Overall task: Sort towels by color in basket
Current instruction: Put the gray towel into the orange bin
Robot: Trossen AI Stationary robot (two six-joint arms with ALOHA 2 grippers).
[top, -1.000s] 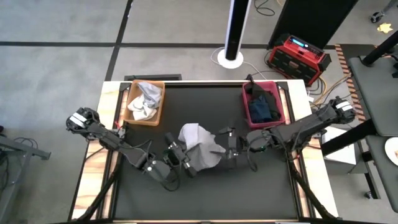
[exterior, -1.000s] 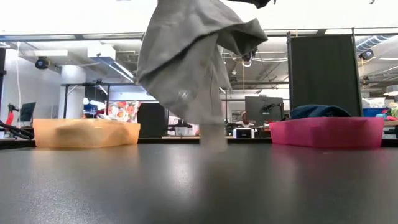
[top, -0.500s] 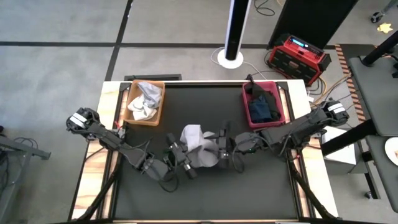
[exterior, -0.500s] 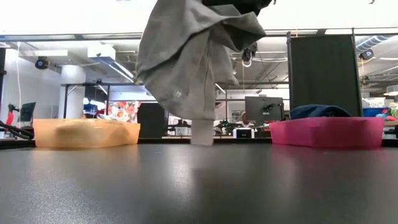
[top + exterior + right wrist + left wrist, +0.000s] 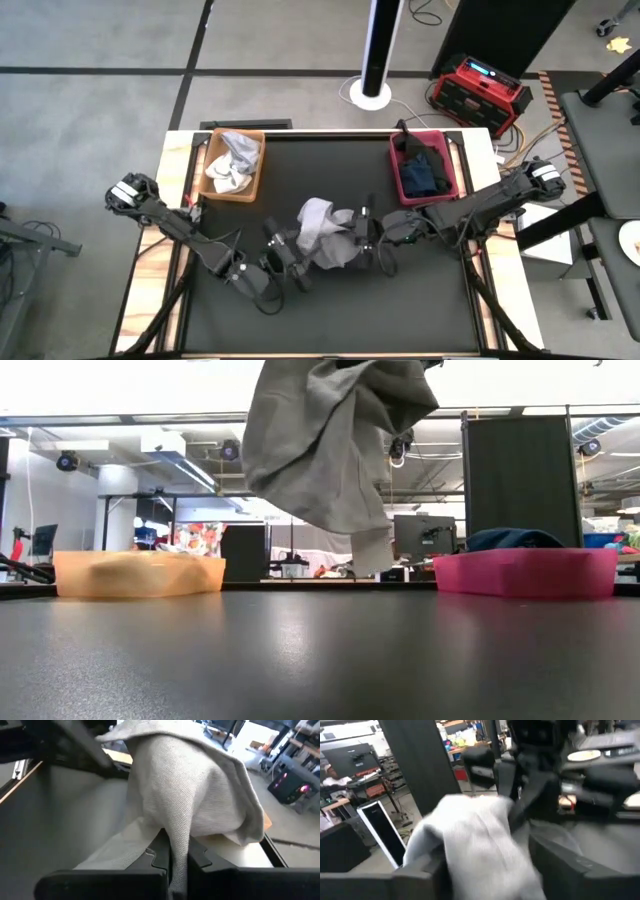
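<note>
A light grey towel (image 5: pixel 325 235) hangs bunched in the air over the middle of the table; in the low view its lower end (image 5: pixel 372 555) is clear of the tabletop. My right gripper (image 5: pixel 362 238) is at the towel's right side and is shut on it. My left gripper (image 5: pixel 288 250) is at the towel's left side, its fingers open, with cloth (image 5: pixel 480 845) between them. An orange basket (image 5: pixel 233 165) at the far left holds white and pale grey towels. A pink basket (image 5: pixel 422 168) at the far right holds dark blue and black ones. My right gripper pinches a bunched fold of the grey towel (image 5: pixel 179 837) between its two fingers, several layers thick. It comes nearly level from the table's right. The towel bulges above the fingers, hangs below them, and is lifted clear of the table. My left gripper has the towel between its open fingers (image 5: pixel 420 870); I cannot tell whether they touch it.
The black tabletop (image 5: pixel 320 660) lies bare below the towel, between the orange basket (image 5: pixel 140 573) and the pink basket (image 5: pixel 525 572). A red box (image 5: pixel 480 88) and a white post base (image 5: pixel 372 95) stand on the floor beyond the far edge.
My right gripper has moved toward the table's left to the towel and shut on it. My left gripper's fingers have parted. The towel stays in the air; its hanging end has swung toward the table's right and risen a little.
</note>
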